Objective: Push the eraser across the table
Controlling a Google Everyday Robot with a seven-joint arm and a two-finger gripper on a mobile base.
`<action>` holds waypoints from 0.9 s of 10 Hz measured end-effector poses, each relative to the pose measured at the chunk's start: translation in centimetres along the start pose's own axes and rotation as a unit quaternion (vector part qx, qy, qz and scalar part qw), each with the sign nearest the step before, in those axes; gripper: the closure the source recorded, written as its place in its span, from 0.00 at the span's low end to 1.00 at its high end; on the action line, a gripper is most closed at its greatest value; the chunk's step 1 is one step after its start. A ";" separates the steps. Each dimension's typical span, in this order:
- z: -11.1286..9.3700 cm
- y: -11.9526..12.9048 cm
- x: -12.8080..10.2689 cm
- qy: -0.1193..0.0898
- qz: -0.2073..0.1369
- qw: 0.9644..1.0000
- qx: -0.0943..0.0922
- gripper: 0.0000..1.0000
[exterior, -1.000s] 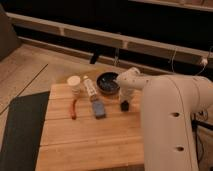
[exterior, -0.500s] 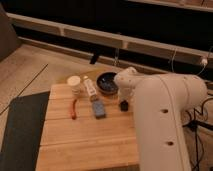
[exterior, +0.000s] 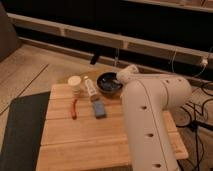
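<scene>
The light wooden table (exterior: 80, 145) fills the lower middle of the camera view. My white arm (exterior: 150, 115) rises from the lower right, and its wrist end (exterior: 126, 74) sits just right of a dark bowl (exterior: 109, 82). My gripper is hidden behind the arm's own body, somewhere below that wrist. The black eraser is also hidden behind the arm. A blue-grey block (exterior: 99, 110) lies flat on the table just left of the arm.
A white cup (exterior: 74, 82), a white tube (exterior: 90, 89) and the dark bowl stand along the table's far edge. A thin red pen (exterior: 74, 108) lies left of the blue-grey block. A dark floor mat (exterior: 20, 130) lies left of the table, and cables (exterior: 197, 117) lie on the right.
The arm's body has come further left and forward over the table. It now covers the small black eraser that showed to the right of the blue-grey block before.
</scene>
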 end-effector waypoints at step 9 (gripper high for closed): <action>-0.1 0.2 -12.4 -0.112 -0.030 0.992 -0.044 1.00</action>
